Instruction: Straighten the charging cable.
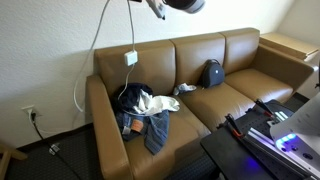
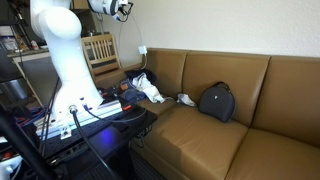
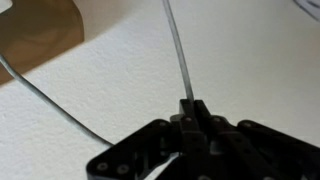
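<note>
Big brown leather couch [image 1: 230, 95] fills the scene, with the white Franka arm [image 2: 65, 55] reared up high beside it. There's a heap of clothes [image 1: 145, 108] on the end seat and a black bag [image 2: 216, 101] further along. The charging cable [image 3: 177, 50] hangs taut from above, its adapter block [image 1: 131, 58] against the couch back. The gripper [image 3: 190, 108] is pinched tight on the cable.

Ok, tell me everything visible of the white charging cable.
The charging cable is a thin white cord, pinched in the shut gripper and held high above the sofa. One strand hangs nearly straight to its small white adapter block at the backrest top; another curves down past the sofa's end.
</note>
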You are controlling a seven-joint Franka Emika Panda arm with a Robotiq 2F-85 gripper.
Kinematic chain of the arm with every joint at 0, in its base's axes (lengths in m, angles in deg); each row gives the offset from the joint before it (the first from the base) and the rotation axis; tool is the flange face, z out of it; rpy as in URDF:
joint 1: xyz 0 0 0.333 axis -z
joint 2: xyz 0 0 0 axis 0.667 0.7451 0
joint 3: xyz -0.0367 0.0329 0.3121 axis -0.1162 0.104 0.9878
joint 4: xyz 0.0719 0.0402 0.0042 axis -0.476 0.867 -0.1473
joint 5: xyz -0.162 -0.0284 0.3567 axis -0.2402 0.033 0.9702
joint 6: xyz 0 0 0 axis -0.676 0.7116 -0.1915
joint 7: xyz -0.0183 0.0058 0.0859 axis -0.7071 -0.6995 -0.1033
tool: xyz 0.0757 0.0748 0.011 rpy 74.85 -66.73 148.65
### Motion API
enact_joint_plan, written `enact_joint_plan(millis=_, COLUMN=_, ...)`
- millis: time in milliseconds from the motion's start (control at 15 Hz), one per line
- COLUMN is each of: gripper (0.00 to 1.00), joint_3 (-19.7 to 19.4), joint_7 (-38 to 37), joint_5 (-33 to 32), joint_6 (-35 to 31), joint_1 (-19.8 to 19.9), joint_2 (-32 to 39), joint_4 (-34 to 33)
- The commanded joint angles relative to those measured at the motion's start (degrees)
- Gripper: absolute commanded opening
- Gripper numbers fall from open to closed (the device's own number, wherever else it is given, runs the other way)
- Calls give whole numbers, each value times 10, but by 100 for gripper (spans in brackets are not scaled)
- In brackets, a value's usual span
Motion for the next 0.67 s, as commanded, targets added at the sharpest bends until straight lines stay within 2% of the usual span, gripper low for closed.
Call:
enact_joint_plan(millis=0, gripper=2, joint_3=-9, joint_7=-59, joint_5=34, joint_6=0, joint_1=57, joint_2=-102, joint_4=40)
enact_joint_plan(millis=267, gripper=2, joint_3=-49, joint_7=-118, joint_5=95, joint_6=0, joint_1=96, joint_2=-182, joint_4=85)
enact_joint_plan(millis=533, gripper=2, joint_3=-91, joint_7=-170, joint_5=165, joint_6=1, joint_1=120, joint_2=-242, joint_4=169)
enact_joint_plan(millis=600, gripper=2, joint_3=-170, joint_7=-155, joint_5=205, joint_6=1, joint_1=50, joint_2=-253, joint_4=192)
